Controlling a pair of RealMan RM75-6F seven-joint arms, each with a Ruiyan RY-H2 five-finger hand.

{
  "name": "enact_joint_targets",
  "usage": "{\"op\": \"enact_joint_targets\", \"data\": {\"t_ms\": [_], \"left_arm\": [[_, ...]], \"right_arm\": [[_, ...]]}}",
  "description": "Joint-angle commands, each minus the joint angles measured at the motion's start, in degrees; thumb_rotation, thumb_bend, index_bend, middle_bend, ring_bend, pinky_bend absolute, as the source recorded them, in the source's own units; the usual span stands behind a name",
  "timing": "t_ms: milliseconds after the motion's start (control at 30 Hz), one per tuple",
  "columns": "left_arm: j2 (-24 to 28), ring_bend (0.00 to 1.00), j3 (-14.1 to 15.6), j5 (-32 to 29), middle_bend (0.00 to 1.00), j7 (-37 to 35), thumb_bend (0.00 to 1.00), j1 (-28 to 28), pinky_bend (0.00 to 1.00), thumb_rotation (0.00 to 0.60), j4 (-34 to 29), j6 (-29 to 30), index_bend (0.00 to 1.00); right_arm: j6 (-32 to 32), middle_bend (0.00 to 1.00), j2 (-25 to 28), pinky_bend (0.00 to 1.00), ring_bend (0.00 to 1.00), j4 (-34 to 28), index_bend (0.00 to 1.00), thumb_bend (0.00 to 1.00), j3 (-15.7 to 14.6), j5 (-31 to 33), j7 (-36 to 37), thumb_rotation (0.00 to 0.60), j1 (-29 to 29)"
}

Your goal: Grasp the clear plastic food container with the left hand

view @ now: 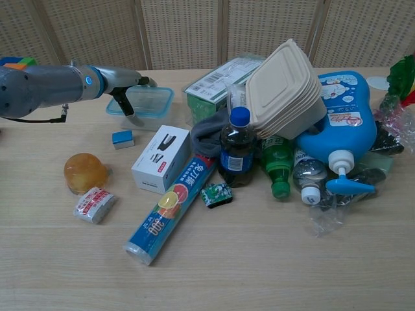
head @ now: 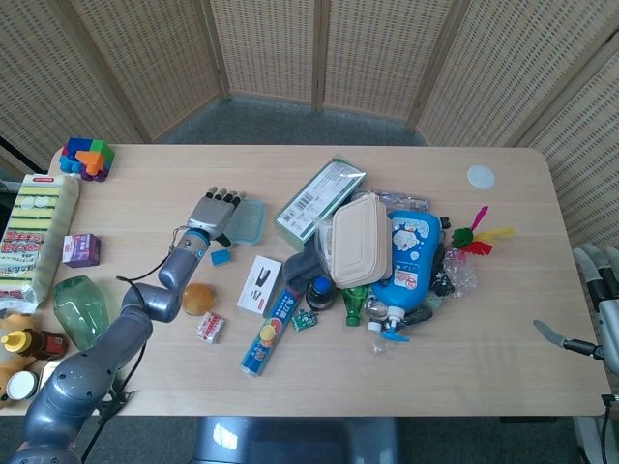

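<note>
The clear plastic food container (head: pixel 248 221) (view: pixel 153 103) with a teal rim lies flat on the table, left of the cluttered pile. My left hand (head: pixel 214 215) (view: pixel 127 88) is stretched over its left half with the fingers apart, the thumb hanging down at the box's near left side. It holds nothing; I cannot tell whether it touches the lid. My right hand (head: pixel 596 307) shows only at the far right edge of the head view, off the table, fingers apart and empty.
A small blue block (view: pixel 122 138), a white stapler box (view: pixel 161 158) and an orange ball (view: pixel 85 172) lie just in front of the container. A green box (view: pixel 220 79), beige clamshell trays (view: pixel 285 90) and bottles crowd its right. A sponge pack (head: pixel 38 236) lies far left.
</note>
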Motion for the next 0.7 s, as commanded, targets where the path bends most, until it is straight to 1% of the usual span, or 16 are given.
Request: {"op": "enact_joint_targets", "data": {"t_ms": [33,133,200,233,267,333,400,500,567,700], "left_arm": [[-1.01,0.0,0.06,1.95,0.0,-2.72,0.21,-0.43,0.0,0.52,1.35,0.06,0.0],[-1.34,0.01,0.27,3.25,0.0,-4.69,0.21,-0.38,0.0,0.555,2.11,0.23,0.02],[-1.48,0.09,0.3,3.83,0.03,-5.82,0.24,-0.26,0.06,0.58,2.44,0.26,0.11],[-1.57,0.13,0.34,4.19,0.05,-6.52,0.25,-0.18,0.09,0.587,2.63,0.23,0.14],[-1.62,0.2,0.37,4.43,0.09,-7.0,0.27,-0.13,0.15,0.597,2.78,0.13,0.18],[-1.76,0.3,0.43,4.95,0.16,-7.95,0.31,-0.04,0.24,0.6,3.19,-0.04,0.23],[-1.86,0.42,0.34,5.2,0.24,-8.82,0.36,0.03,0.36,0.6,3.47,-0.33,0.29],[-1.97,0.55,0.11,5.53,0.32,-10.24,0.39,0.11,0.5,0.6,3.87,-0.69,0.37],[-1.99,0.6,0.02,5.92,0.35,-11.14,0.4,0.2,0.56,0.6,4.05,-0.27,0.41],[-1.62,0.63,-0.35,6.53,0.38,-13.27,0.42,0.34,0.58,0.6,3.84,0.95,0.44]], "right_arm": [[0.07,0.03,0.09,0.0,0.0,-0.08,0.0,0.18,0.04,0.07,0.08,0.265,-0.12],[0.1,0.03,0.08,0.0,0.0,-0.07,0.0,0.18,0.08,-0.04,0.15,0.266,-0.16],[0.1,0.03,0.0,0.0,0.0,0.02,0.0,0.18,0.11,-0.09,0.16,0.267,-0.17],[0.09,0.03,-0.06,0.0,0.0,0.03,0.0,0.18,0.13,-0.09,0.22,0.267,-0.18],[0.07,0.03,-0.09,0.0,0.0,0.06,0.0,0.18,0.13,-0.1,0.23,0.267,-0.19],[0.07,0.03,-0.12,0.0,0.0,0.07,0.0,0.18,0.11,-0.17,0.18,0.267,-0.24],[0.12,0.03,-0.1,0.0,0.0,0.05,0.0,0.18,0.13,-0.17,0.14,0.268,-0.29],[0.25,0.03,0.01,0.0,0.0,-0.09,0.0,0.18,0.21,-0.2,0.1,0.262,-0.39],[0.25,0.03,0.08,0.0,0.0,-0.2,0.0,0.18,0.21,-0.21,0.02,0.264,-0.45],[0.09,0.03,0.06,0.0,0.0,-0.29,0.0,0.18,0.24,-0.16,-0.09,0.264,-0.44]]}}
